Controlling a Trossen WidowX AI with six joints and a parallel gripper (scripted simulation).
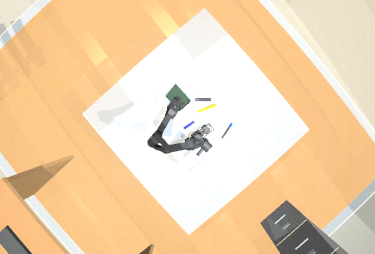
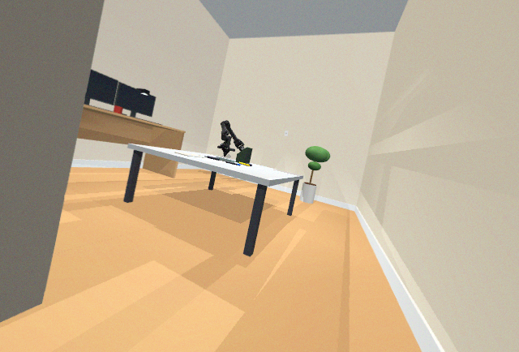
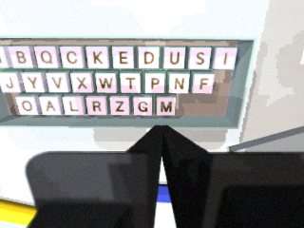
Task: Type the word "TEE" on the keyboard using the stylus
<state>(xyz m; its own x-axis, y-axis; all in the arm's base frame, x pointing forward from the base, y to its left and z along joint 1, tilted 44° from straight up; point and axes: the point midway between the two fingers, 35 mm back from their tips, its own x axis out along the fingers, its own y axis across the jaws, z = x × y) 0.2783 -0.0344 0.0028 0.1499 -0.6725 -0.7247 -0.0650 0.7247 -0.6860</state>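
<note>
Two fingers on my gripper (image 3: pixel 161 127) are shut tight, near the keyboard (image 3: pixel 244 90), with no stylus between them.
</note>
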